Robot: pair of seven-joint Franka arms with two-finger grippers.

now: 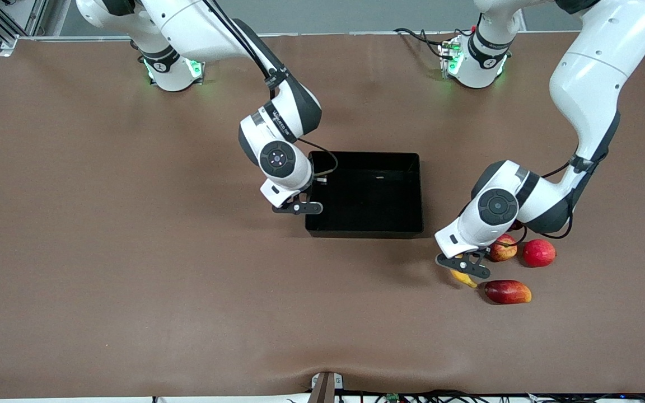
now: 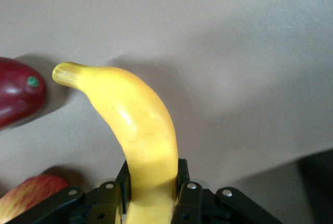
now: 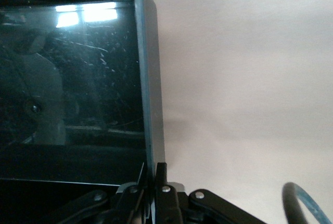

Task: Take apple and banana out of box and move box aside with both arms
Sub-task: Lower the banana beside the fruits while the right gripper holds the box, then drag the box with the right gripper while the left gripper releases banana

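Observation:
The glossy black box (image 1: 364, 230) sits mid-table, nothing in it. My right gripper (image 1: 305, 208) is shut on the box's wall (image 3: 151, 109) at the side toward the right arm's end, one finger inside and one outside. My left gripper (image 1: 464, 265) is shut on the yellow banana (image 2: 136, 125), low over the table at the left arm's end; only the banana's tip (image 1: 465, 278) shows under the hand in the front view. The streaked red-and-yellow apple (image 1: 503, 248) lies beside that hand, partly covered by it.
A plain red round fruit (image 1: 538, 252) lies beside the apple. An oblong dark-red mango (image 1: 507, 291) lies nearer the front camera, close to the banana's tip. Open brown tabletop stretches toward the right arm's end and the front edge.

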